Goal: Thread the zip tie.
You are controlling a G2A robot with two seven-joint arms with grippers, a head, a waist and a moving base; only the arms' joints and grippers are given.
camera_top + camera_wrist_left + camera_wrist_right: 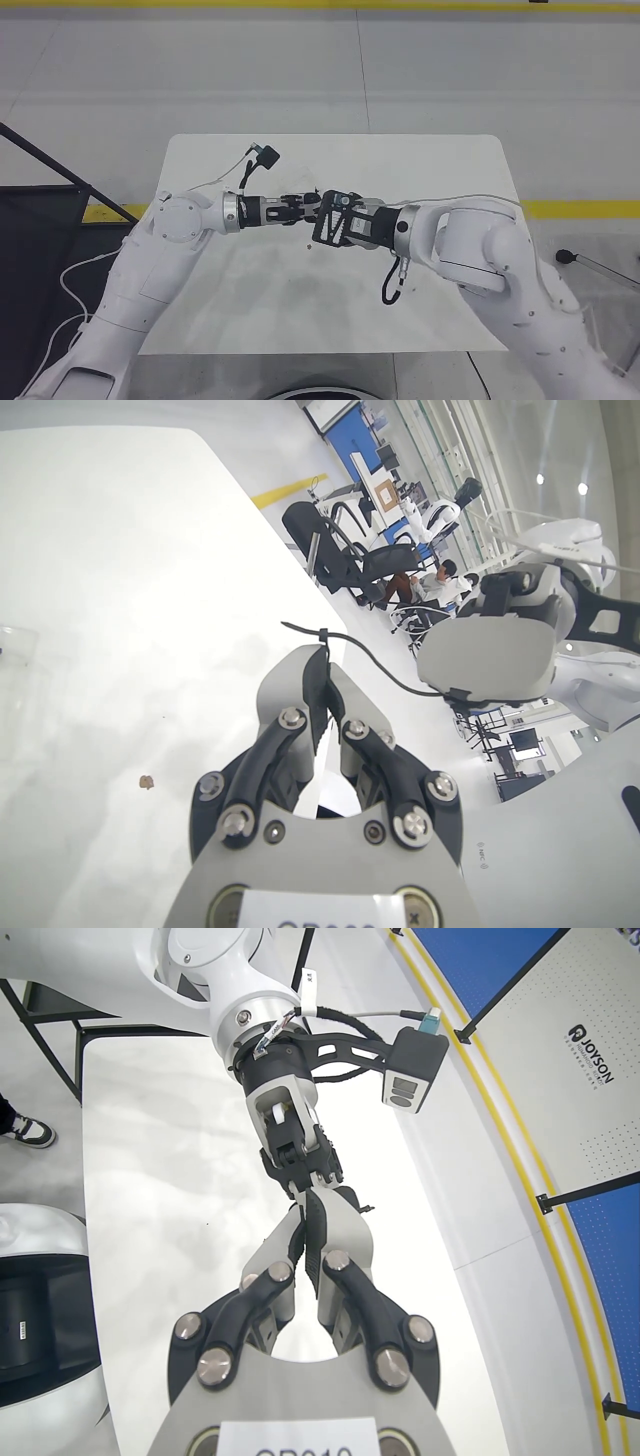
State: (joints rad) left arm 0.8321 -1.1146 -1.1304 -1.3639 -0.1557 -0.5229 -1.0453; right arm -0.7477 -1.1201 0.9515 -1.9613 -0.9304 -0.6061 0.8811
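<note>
Seemingly threaded: thin black zip tie (323, 635), small head, curved tail.

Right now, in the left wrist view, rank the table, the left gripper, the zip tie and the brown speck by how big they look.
1. table
2. left gripper, which looks bigger because it is close to the camera
3. zip tie, long but very thin
4. brown speck
</note>
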